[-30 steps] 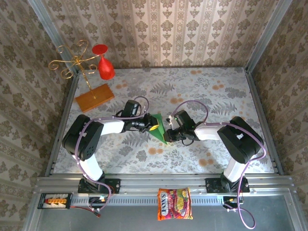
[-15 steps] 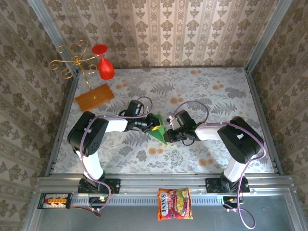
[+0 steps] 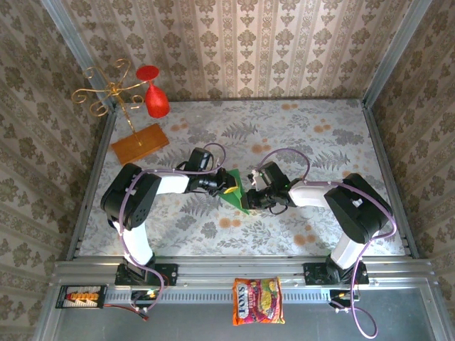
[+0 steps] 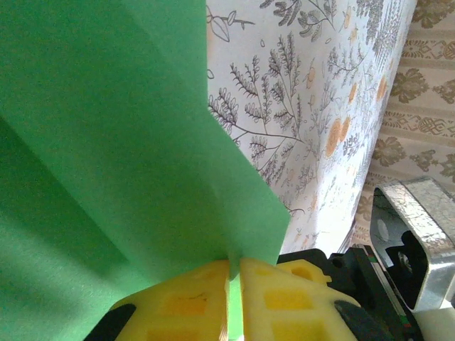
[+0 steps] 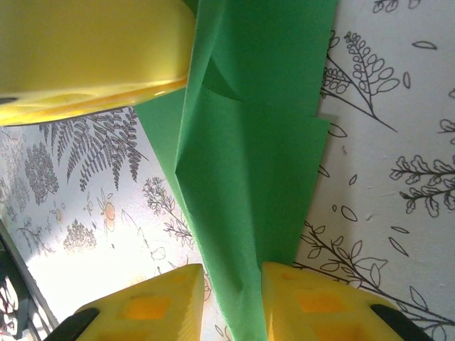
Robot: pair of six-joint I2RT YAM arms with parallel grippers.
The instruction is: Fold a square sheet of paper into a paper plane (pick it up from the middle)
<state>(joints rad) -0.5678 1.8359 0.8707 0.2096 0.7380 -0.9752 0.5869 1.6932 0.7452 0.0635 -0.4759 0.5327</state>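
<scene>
— Where's the paper plane [image 3: 235, 190] just now?

— To the right of the board [image 3: 139, 144] and nearer my bases than the board is, well apart from it. It's bright green and folded, its point turned toward my bases. I cannot tell if it lies on the flowered tabletop [image 3: 320, 142] or just over it.

— Which of your hands has it?

— My left hand [image 3: 226, 186], reaching in from the board's side. Through that wrist's camera my two yellow fingers [image 4: 178, 302] are pressed together, with the edge of the green paper pinched in the seam between them. The paper fans out from there, creased.

— And the other?

— My right hand [image 3: 251, 193] is on the side of the plane away from the board, just beside the left one. From its own wrist the fingers [image 5: 313, 309] stand apart, and the narrow folded end of the plane runs down through the gap. The paper lies against one finger; whether it touches the other I cannot tell. So that hand is spread, not clamping.

— Can you see the left hand from there?

— One rounded yellow finger [image 5: 92, 57] of it, touching the green higher up the plane.

— What else is around the board?

— A gilt wire rack [image 3: 106, 89] rises from it, with a red glass [image 3: 153, 99] hanging bowl-down. A snack packet [image 3: 258, 300] lies well apart from the board, past the rail in front of my bases.
</scene>
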